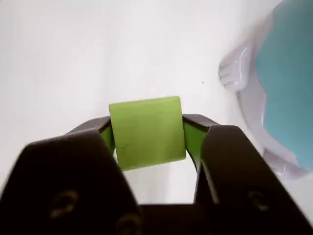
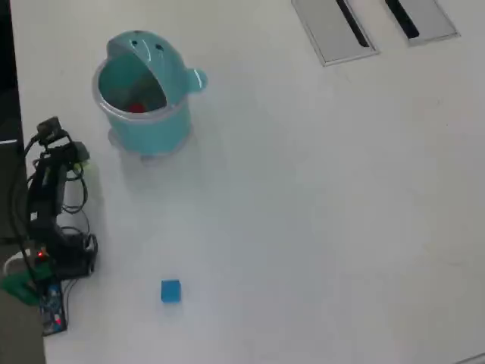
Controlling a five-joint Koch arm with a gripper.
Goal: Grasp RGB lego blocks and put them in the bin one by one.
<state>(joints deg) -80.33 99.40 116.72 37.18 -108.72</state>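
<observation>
In the wrist view my gripper (image 1: 146, 128) is shut on the yellow-green block (image 1: 145, 134), one dark jaw on each side, holding it above the white table. The teal bin (image 1: 288, 83) with its clear rim stands close at the right edge. In the overhead view the bin (image 2: 148, 133) stands at the upper left with the red block (image 2: 136, 108) inside it. My arm is folded at the left edge, with the gripper (image 2: 70, 155) just left of and below the bin. The blue block (image 2: 170, 291) lies on the table near the bottom.
Two flat grey panels with black slots (image 2: 333, 26) lie at the top right of the overhead view. The arm's base and cables (image 2: 53, 262) sit at the left table edge. White table (image 2: 318, 212) spreads to the right.
</observation>
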